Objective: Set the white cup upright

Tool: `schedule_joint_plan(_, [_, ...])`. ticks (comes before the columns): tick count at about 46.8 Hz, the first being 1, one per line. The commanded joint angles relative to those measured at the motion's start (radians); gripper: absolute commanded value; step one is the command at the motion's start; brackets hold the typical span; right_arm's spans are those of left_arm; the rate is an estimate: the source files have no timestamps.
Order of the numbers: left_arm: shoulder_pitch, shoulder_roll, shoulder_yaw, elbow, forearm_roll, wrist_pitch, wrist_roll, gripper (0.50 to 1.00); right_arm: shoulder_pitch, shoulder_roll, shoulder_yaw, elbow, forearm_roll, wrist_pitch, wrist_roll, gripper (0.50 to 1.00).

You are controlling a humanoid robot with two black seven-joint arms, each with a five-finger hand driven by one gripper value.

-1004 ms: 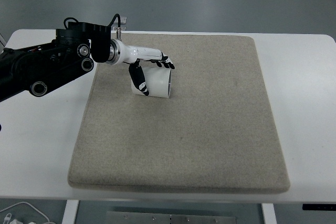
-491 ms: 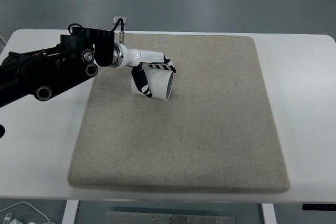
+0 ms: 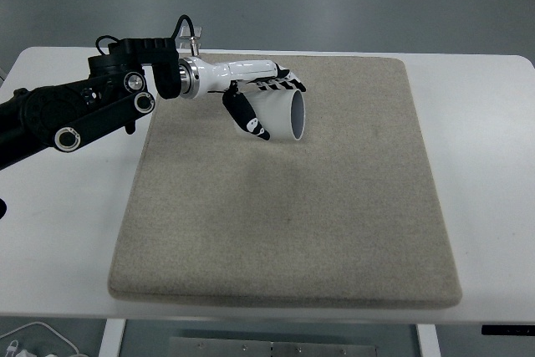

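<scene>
One high head cam (robot's side), fwd-down over table [image 3: 489, 173].

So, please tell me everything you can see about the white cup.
The cup is plain white, smooth, with no handle showing. It is on its side, its open mouth turned to the right, over the far left part of the beige mat. The left hand grips it, fingers over the top, thumb across its front.

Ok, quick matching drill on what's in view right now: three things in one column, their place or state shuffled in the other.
Things:
1. white cup
2. left hand
3. beige mat

States:
a. lies flat on the white table
b. closed around the cup
c. held tilted, its mouth facing right

Pairs: 1-c, 2-b, 3-a
</scene>
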Motion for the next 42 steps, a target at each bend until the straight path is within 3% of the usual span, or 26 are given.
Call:
schedule_joint_plan(1, [0.005,0.005,-0.002,0.0,-0.146,0.008,-0.01,0.5,0.0,0.0,0.0,0.001,0.0,0.0,0.0,0.93])
schedule_joint_plan(5, [0.048,0.005,-0.007,0.002,-0.226,0.016,-0.056,0.5,0.0,0.0,0.0,0.0,-0.001,0.0,0.0,0.93])
schedule_joint_plan(14, [0.124,0.002,-0.022,0.016,-0.232,0.071,-0.239,0.5,0.0,0.0,0.0,0.001,0.0,0.0,0.0,0.93])
schedule_joint_plan(23, [0.183,-0.009,-0.038,0.019,-0.26,0.148,-0.316,0.5,0.0,0.0,0.0,0.0,0.0,0.0,0.0,0.93])
schedule_joint_plan(29, [0.246,-0.011,-0.075,0.022,-0.309,0.152,-0.377,0.5,0.0,0.0,0.0,0.0,0.0,0.0,0.0,0.93])
schedule_joint_plan(38, [0.301,-0.011,-0.085,0.071,-0.357,0.14,-0.543,0.5,0.0,0.0,0.0,0.0,-0.001,0.0,0.0,0.93])
schedule_joint_plan(42, [0.325,-0.011,-0.085,0.088,-0.378,0.137,-0.569,0.5,0.0,0.0,0.0,0.0,0.0,0.0,0.0,0.93])
